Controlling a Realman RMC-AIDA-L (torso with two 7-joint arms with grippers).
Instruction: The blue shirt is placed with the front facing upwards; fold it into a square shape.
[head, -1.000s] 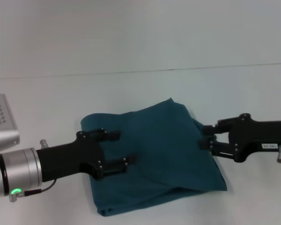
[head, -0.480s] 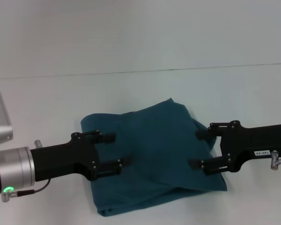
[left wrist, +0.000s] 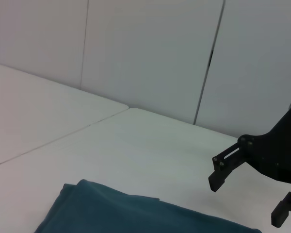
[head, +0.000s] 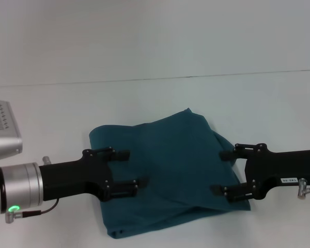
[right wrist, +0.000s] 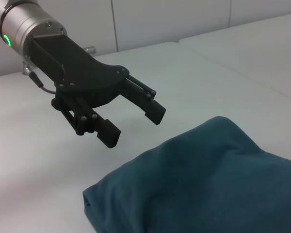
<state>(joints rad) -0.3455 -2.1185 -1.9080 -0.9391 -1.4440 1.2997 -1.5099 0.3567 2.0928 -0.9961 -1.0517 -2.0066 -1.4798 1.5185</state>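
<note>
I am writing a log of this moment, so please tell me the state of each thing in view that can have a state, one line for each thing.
blue shirt: folded into a rough square, plain side up, lying on the white table.
left gripper: open, over the shirt's left part, holding nothing.
right gripper: open, over the shirt's right edge, holding nothing.

- The desk (head: 160,98) beyond the blue shirt (head: 170,170) lies bare, so I could pass there.
- My left tool (head: 128,169) and right tool (head: 221,172) face each other over the shirt, with only cloth between them.
- A grey perforated box (head: 2,132) is part of my left arm.
</note>
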